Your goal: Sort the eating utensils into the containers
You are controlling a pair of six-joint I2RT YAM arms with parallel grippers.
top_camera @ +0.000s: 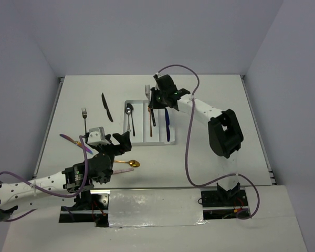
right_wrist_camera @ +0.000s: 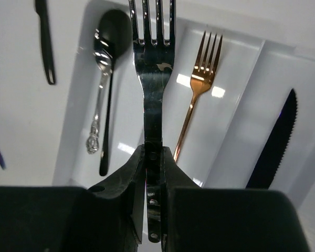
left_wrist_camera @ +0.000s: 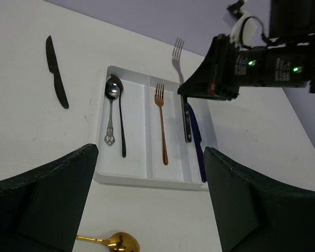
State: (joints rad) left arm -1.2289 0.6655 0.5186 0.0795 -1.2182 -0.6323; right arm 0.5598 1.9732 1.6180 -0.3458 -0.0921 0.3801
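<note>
The white tray (top_camera: 147, 143) holds a silver spoon (left_wrist_camera: 111, 113) and a black spoon (left_wrist_camera: 121, 126) in its left compartment, a copper fork (left_wrist_camera: 161, 126) in the middle and a dark blue knife (left_wrist_camera: 198, 147) in the right. My right gripper (top_camera: 156, 102) is shut on a black-handled fork (right_wrist_camera: 153, 79) and holds it above the tray (right_wrist_camera: 226, 115), tines pointing away, near the divider between the left and middle compartments. My left gripper (left_wrist_camera: 152, 199) is open and empty, above the table just in front of the tray (left_wrist_camera: 121, 176). A gold spoon (top_camera: 128, 163) lies under it.
On the table left of the tray lie a black knife (top_camera: 107, 107), a silver fork (top_camera: 84, 113) and an iridescent purple utensil (top_camera: 73, 140). The right arm's purple cable (top_camera: 188, 152) hangs down right of the tray. Raised walls border the table.
</note>
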